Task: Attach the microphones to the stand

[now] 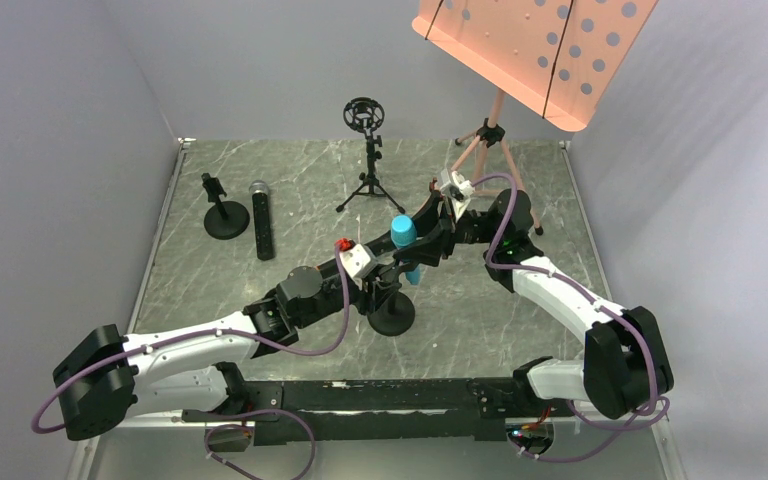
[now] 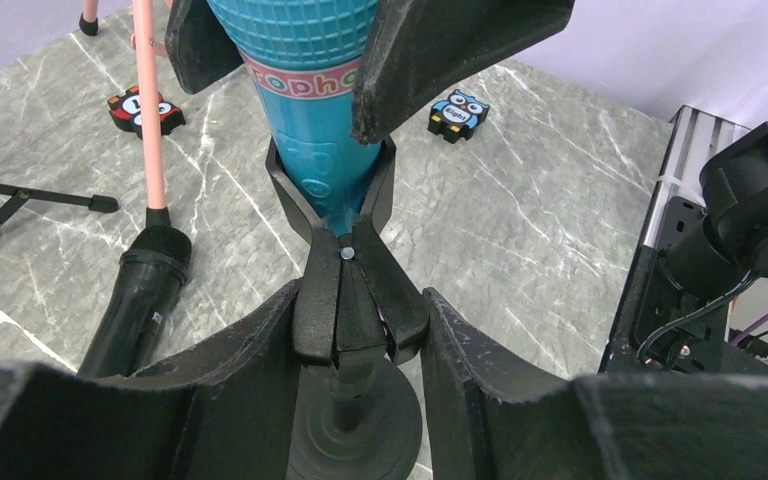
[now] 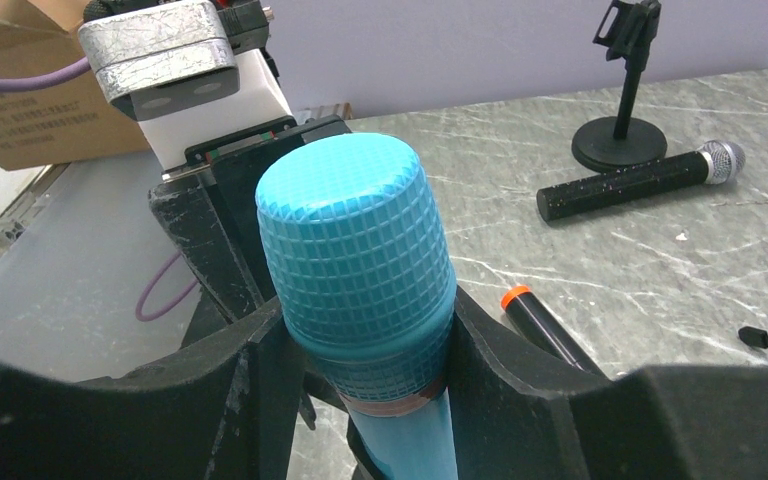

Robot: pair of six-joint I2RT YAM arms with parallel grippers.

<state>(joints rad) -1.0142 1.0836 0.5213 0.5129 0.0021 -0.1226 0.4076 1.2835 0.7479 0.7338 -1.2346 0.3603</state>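
Robotics lab test cell, plain grey walls boxing in a grey marble-patterned surface, black mounting rail, brown cardboard box outside.

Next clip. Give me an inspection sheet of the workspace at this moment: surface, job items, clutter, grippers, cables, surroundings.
Surface: grey marbled table.
Job's things: blue microphone sits in the clip of a round-base stand; silver-headed microphone lies flat beside a second small stand; orange-ended microphone lies flat; tripod stand holds nothing.
Clutter: red owl piece, blue owl piece.
Grippers: right gripper shut on the blue microphone; left gripper appears shut on the clip.
Cables: purple cable loops along each arm.
Surroundings: orange music stand far right; cardboard box beyond the table.
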